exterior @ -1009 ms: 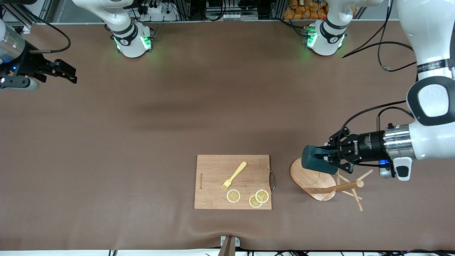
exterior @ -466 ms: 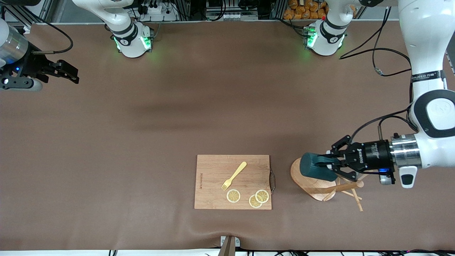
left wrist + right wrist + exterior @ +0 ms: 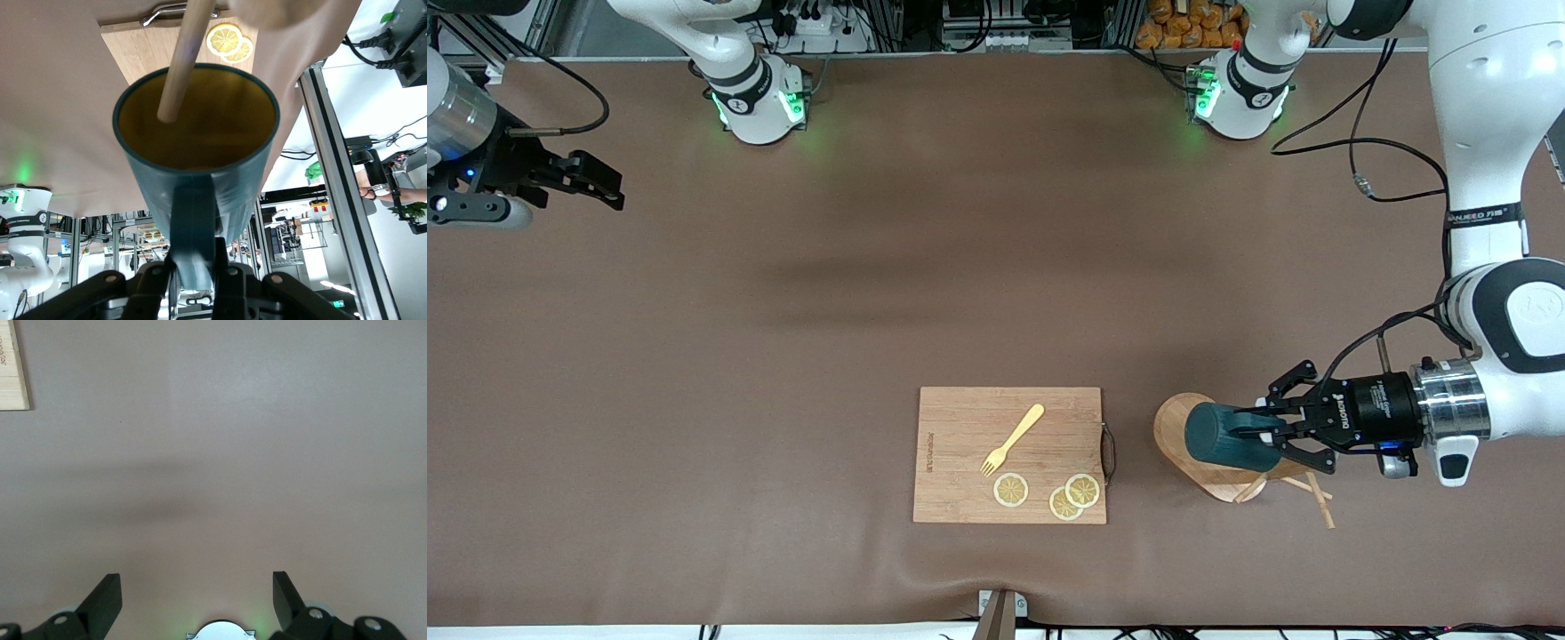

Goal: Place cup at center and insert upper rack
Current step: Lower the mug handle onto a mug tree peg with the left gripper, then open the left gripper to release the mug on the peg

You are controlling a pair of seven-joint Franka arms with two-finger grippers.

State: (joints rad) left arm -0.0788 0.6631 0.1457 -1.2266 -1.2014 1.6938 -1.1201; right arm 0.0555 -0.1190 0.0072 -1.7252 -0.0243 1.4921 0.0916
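Left gripper [image 3: 1263, 435] clamps the handle of the cup [image 3: 1221, 436], held sideways over the upper rack [image 3: 1218, 462], which stands upright beside the cutting board [image 3: 1009, 454]; post [image 3: 181, 63] enters the cup's mouth, probably to thread or clear it; right gripper [image 3: 574, 180] waits over the right arm's end, fingers [image 3: 103, 600] wide, holding nothing.
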